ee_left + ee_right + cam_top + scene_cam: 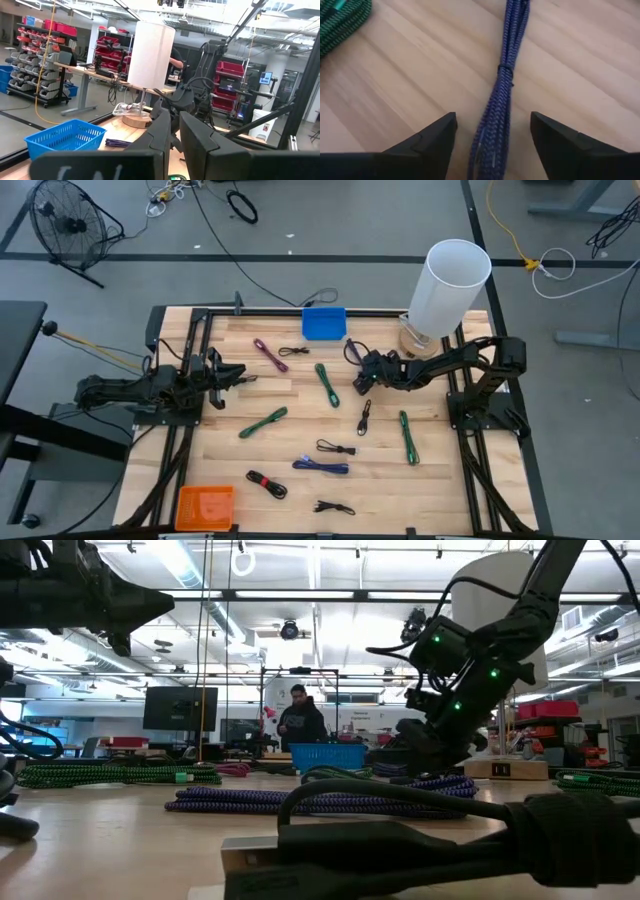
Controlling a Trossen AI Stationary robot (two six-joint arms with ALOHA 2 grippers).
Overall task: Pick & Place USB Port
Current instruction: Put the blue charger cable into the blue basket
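A blue-purple braided cable bundle [506,75] lies flat on the wooden table [300,405], right of centre; it also shows in the high view [361,384]. My right gripper [492,122] is open and low over it, one finger on each side of the bundle's near end; I see no touch. In the high view my right gripper [367,368] reaches in from the table's right. My left gripper [232,377] is shut and empty, held above the table's left side, and its own wrist view [175,122] looks across the table.
A blue basket [323,323] stands at the far edge, an orange tray [205,505] at the near left, a white cylinder on a wooden base [450,280] at the far right. Green [327,383], magenta [268,353], blue [320,466] and black [364,417] cables lie scattered.
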